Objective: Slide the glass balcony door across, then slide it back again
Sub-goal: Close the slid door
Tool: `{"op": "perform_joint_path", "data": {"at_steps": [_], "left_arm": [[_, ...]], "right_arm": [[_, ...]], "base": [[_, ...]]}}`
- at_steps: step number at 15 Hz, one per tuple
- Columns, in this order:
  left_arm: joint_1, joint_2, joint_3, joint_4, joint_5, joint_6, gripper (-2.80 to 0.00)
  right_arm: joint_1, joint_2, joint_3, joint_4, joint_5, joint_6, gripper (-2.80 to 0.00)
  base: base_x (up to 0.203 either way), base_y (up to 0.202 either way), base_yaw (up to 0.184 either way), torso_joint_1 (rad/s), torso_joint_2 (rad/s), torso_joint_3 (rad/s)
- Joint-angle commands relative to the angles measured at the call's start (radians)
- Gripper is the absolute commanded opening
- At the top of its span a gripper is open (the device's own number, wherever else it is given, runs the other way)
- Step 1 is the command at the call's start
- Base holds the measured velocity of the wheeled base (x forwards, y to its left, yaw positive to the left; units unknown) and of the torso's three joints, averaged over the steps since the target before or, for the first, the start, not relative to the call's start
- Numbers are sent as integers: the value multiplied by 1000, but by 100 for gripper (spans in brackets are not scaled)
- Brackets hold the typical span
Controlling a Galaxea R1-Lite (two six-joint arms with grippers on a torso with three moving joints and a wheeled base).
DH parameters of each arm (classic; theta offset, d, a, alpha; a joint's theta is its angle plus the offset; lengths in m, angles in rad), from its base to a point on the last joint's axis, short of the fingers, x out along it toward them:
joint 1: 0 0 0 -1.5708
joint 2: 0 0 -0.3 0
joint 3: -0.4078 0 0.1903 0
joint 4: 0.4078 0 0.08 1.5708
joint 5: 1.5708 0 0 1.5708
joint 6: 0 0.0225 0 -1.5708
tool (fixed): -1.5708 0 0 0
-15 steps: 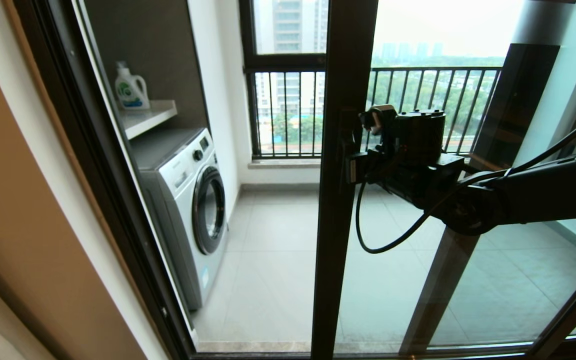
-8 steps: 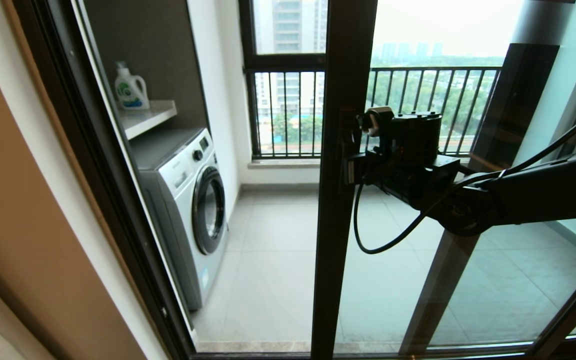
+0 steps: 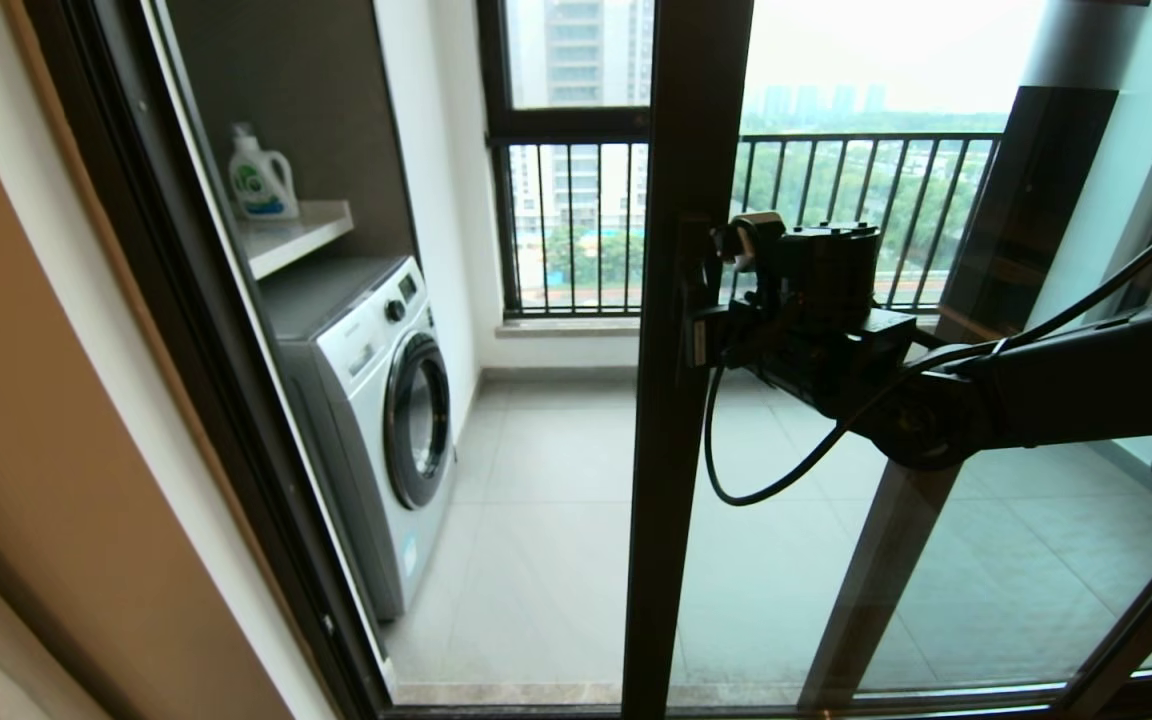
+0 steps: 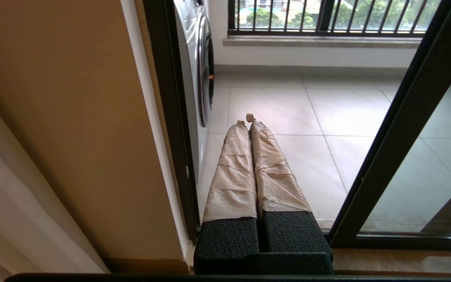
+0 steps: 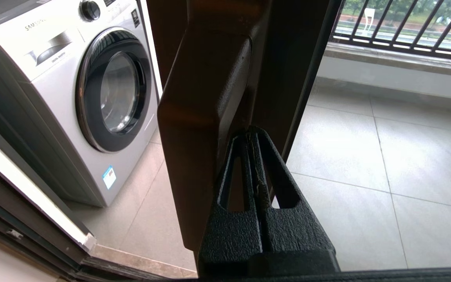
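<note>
The glass balcony door (image 3: 681, 150) stands part-way across the opening, its dark upright edge in the middle of the head view. My right gripper (image 3: 711, 300) is at the short black bar handle (image 3: 688, 290) on that edge. In the right wrist view its black fingers lie together, and the gripper (image 5: 251, 135) is shut with its tips tucked between the handle (image 5: 198, 117) and the door frame (image 5: 288, 58). My left gripper (image 4: 248, 119) is shut and empty, its fingers wrapped in paper, low by the doorway's left side, away from the door frame (image 4: 401, 129).
A white washing machine (image 3: 386, 400) stands on the balcony's left, with a detergent bottle (image 3: 261, 180) on the shelf above. The outer window with railing bars (image 3: 576, 230) is at the back. A second dark-framed panel (image 3: 886, 560) stands to the right. A cable (image 3: 736, 480) loops under my right wrist.
My right gripper and the door's upright edge have shifted slightly to the left. The left arm has not visibly moved.
</note>
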Motion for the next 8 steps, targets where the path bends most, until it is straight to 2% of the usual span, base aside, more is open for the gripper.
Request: {"op": "perform_joint_path", "data": {"at_steps": [1,8], "left_arm": [[0,2,0,0,0,0,-280],[0,2,0,1,0,0,-280]], "right_arm": [[6,6,-2,-5,2,0,-280],[31,15,-16,-5,0,1,-280]], "base": [[0,0,0,0,0,0],[0,0,0,0,0,0]]}}
